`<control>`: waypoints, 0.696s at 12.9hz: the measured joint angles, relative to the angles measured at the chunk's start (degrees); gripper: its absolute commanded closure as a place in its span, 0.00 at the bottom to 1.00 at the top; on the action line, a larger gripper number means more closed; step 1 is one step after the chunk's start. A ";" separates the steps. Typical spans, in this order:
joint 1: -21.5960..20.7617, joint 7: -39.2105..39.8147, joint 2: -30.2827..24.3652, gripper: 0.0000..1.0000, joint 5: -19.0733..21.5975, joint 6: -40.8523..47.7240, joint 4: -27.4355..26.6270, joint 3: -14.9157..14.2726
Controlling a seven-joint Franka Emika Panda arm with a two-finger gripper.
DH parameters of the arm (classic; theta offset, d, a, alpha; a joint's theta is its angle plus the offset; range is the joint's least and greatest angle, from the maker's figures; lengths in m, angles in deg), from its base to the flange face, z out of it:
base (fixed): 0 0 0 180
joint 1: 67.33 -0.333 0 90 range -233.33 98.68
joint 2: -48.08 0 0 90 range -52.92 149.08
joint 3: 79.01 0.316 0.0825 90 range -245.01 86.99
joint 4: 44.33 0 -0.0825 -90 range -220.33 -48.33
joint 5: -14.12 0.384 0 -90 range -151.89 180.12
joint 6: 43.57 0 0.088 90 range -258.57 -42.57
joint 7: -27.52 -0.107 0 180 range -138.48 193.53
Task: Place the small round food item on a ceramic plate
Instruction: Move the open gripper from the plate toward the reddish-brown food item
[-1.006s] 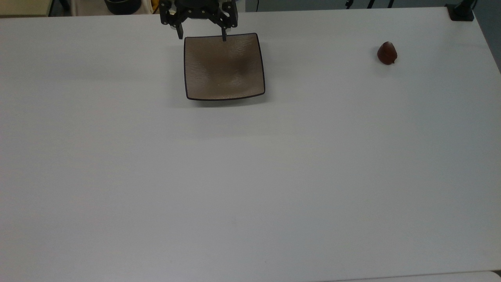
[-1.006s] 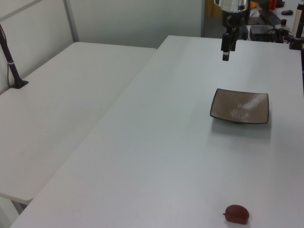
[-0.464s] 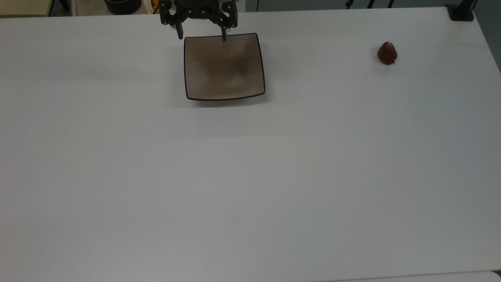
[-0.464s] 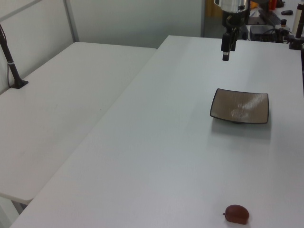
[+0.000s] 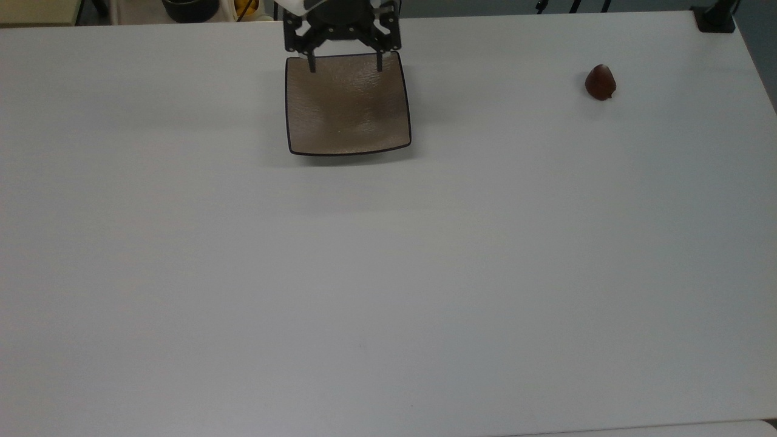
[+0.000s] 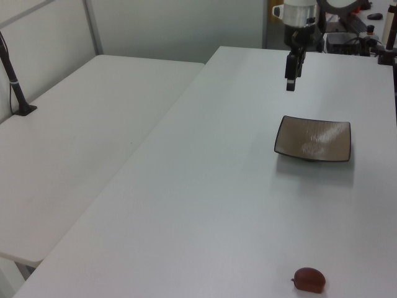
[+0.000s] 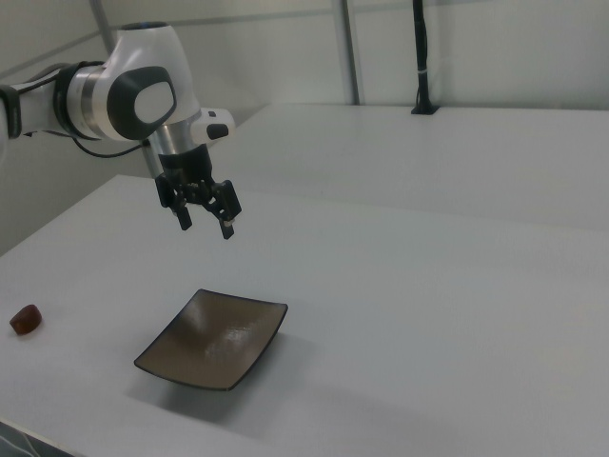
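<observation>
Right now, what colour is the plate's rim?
Thin dark rim, near black, around the taupe-brown square plate; the top view shows it best.

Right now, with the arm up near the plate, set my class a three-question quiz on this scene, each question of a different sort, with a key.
1. True or false: the chestnut already lies on the plate.
2. Multiple choice: the gripper is (a) shut on the chestnut, (b) open and holding nothing, (c) pressed flat on the table.
3. Short answer: in the top view, on which side of the plate is the chestnut?

Key
1. False: it rests on the bare table, well apart from the plate.
2. (b): its fingers are spread, and it hangs in the air above the plate's far edge.
3. On the top view's right.
</observation>
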 measured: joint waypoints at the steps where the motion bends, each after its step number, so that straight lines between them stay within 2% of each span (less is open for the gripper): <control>1: -0.03 0.00 0.38 0.00 0.05 -0.42 -0.02 0.84; 7: -1.12 -3.19 2.53 0.00 0.23 -4.09 -0.06 11.18; 9: -3.87 -3.66 3.29 0.00 1.29 -5.23 -0.06 12.42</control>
